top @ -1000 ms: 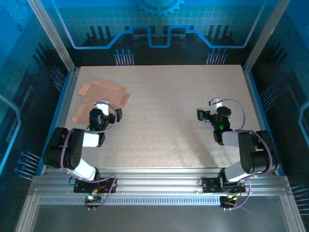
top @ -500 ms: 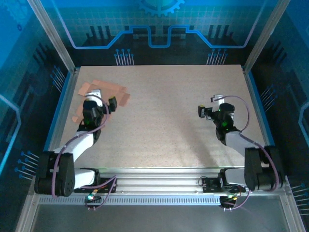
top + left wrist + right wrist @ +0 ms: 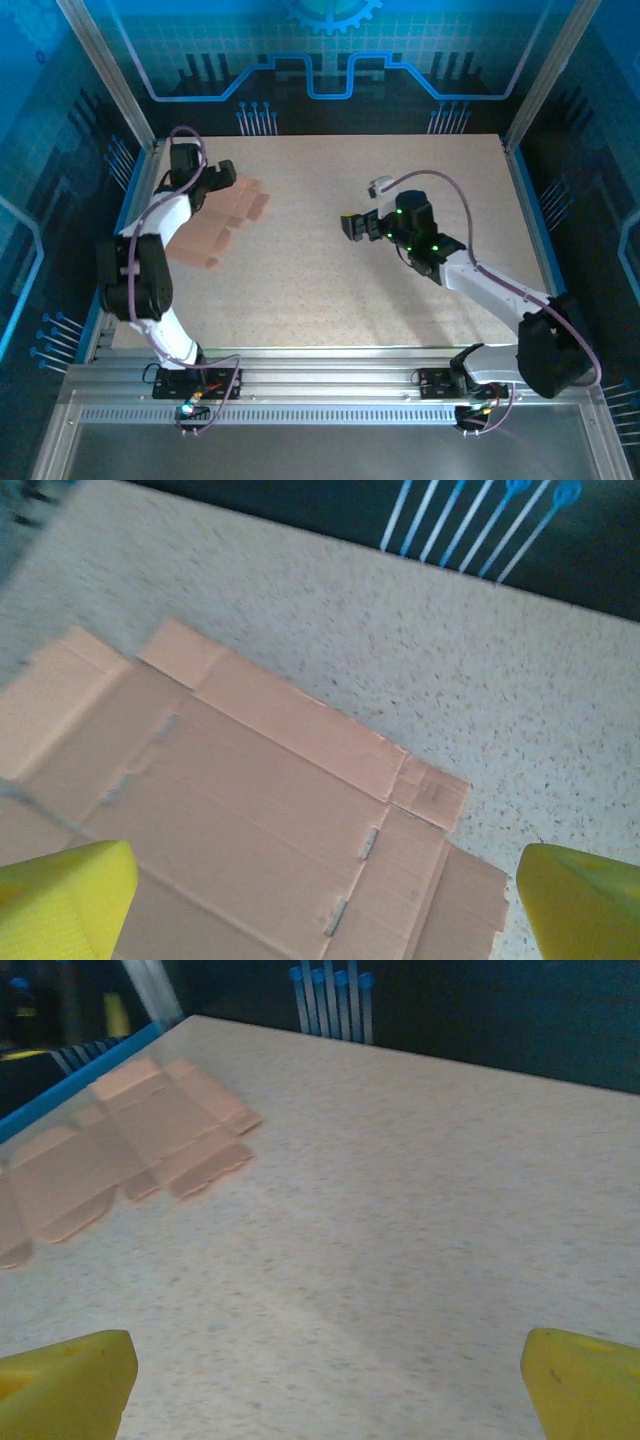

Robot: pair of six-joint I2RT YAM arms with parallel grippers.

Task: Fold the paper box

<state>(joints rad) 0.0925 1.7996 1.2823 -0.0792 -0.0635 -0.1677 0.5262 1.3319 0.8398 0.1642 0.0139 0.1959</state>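
Note:
The paper box lies flat and unfolded at the back left of the table, a salmon-orange sheet with creases and flaps. In the left wrist view the paper box spreads under my left gripper, whose yellow fingertips stand wide apart above it with nothing between them. From above, my left gripper hovers over the sheet's far edge. My right gripper is open over bare table near the middle, right of the sheet. The right wrist view has the paper box far ahead at upper left of my right gripper.
A blue rail and a slanted metal post border the table just left of the sheet. The speckled tabletop stretches between the two grippers. A dark back wall with blue pins closes the far side.
The left arm has stretched out from near its base to the back left, now over the sheet. The right arm has reached left towards the table's middle. Both grippers stayed open.

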